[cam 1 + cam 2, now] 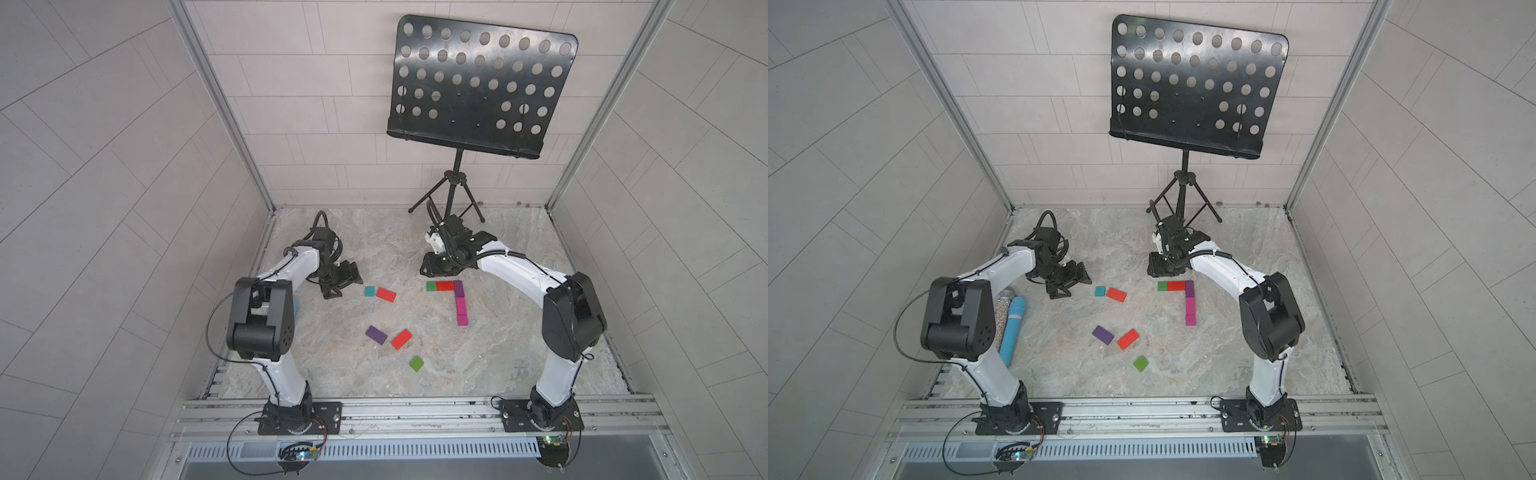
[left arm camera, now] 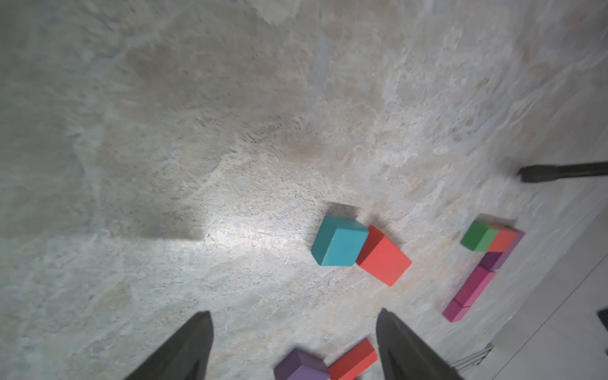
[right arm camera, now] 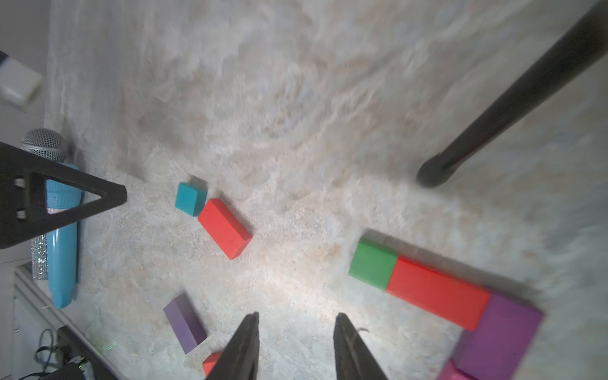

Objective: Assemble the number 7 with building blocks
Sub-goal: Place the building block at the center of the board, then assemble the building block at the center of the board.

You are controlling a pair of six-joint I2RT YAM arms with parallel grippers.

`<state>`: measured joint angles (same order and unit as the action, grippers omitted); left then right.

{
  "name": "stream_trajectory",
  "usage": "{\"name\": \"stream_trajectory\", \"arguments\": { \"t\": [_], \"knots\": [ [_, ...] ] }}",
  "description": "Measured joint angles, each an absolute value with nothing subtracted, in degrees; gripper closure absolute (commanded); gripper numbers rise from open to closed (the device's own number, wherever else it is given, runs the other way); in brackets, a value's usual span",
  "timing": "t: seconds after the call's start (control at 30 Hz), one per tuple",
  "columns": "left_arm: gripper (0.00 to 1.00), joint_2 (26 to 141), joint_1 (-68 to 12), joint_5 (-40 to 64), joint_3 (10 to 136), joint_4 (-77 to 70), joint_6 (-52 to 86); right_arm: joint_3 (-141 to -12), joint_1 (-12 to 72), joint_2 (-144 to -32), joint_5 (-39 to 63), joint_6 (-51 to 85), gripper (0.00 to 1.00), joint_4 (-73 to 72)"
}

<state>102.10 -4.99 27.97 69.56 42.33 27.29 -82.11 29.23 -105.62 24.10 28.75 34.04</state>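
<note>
green square [image 1: 431, 286], red rectangle [image 1: 445, 285] and purple corner block [image 1: 459, 287] form the bar of the number 7 [image 1: 459, 296]. magenta blocks [image 1: 461, 311] continue as its stem, all touching, flat on the marble-patterned tabletop [image 1: 519, 332] before the right arm. the figure reads as complete, or nearly so. spare building blocks lie toward the left arm: teal square [image 1: 369, 291] touching a red block [image 1: 386, 295], then purple rectangle [image 1: 376, 335], second red block [image 1: 401, 339] and loose green square [image 1: 416, 363]. left gripper [image 2: 294, 316] is empty, jaws wide, near the teal square. right gripper [image 3: 297, 316] is empty, jaws narrowly apart, beside the bar.
</note>
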Motion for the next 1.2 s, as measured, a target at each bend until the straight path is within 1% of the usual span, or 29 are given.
{"name": "stream_trajectory", "arguments": {
  "t": [0.17,0.3,0.37,0.43,0.73,1.0,1.2],
  "knots": [
    [0.28,103.72,-5.34,28.56,70.57,42.54,26.94,-80.64,33.93,-109.34,29.95,33.78,0.57,31.81],
    [0.38,104.66,-5.48,29.50,71.46,42.28,26.70,-80.95,36.01,-110.78,33.52,37.60,0.55,28.82],
    [0.44,105.16,-5.63,29.95,71.61,42.22,26.63,-81.62,35.99,-111.98,34.39,39.24,0.56,27.75],
    [0.47,105.60,-5.65,30.39,71.61,42.13,26.41,-82.35,36.01,-113.49,34.81,40.80,0.57,26.96],
    [0.50,107.02,-5.67,32.40,71.64,41.85,26.04,-86.65,36.12,-119.52,34.46,44.95,0.59,27.20],
    [0.55,107.87,-5.67,33.80,71.66,41.78,25.93,-90.26,36.34,-121.51,33.65,46.30,0.63,27.92],
    [0.56,108.36,-5.67,34.85,71.66,41.52,25.91,-90.54,36.82,-123.15,33.36,46.81,0.65,29.28]
  ]
}}
